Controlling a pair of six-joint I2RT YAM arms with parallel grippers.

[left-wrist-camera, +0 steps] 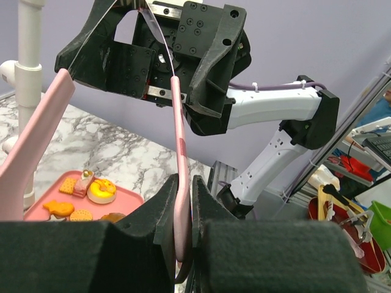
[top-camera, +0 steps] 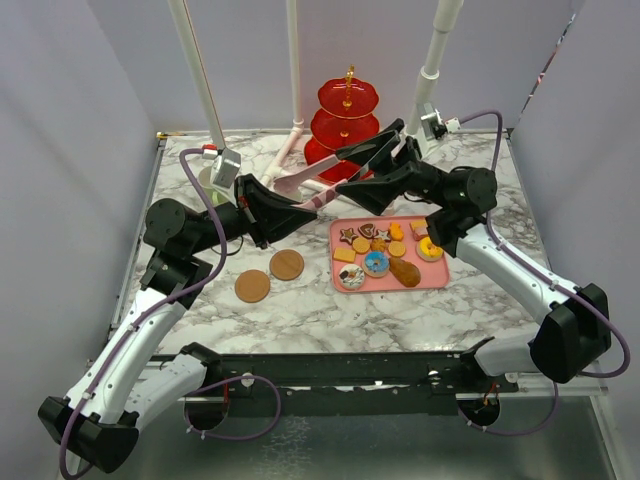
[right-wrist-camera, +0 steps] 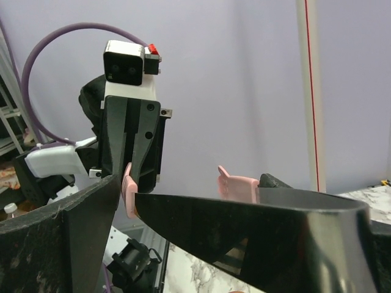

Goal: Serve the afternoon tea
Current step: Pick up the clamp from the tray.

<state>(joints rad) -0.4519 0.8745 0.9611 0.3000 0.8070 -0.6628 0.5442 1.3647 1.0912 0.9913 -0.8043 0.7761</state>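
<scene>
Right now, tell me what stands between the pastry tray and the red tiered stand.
The left gripper, shut on pink tongs, and the open right gripper meet in the air between the tray and the stand's lowest tier.

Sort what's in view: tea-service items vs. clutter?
Job: red tiered stand; pink tray; pastries; two brown coasters; pink tongs in left claw.
Lying about: white pipe posts; red tub off the table.
</scene>
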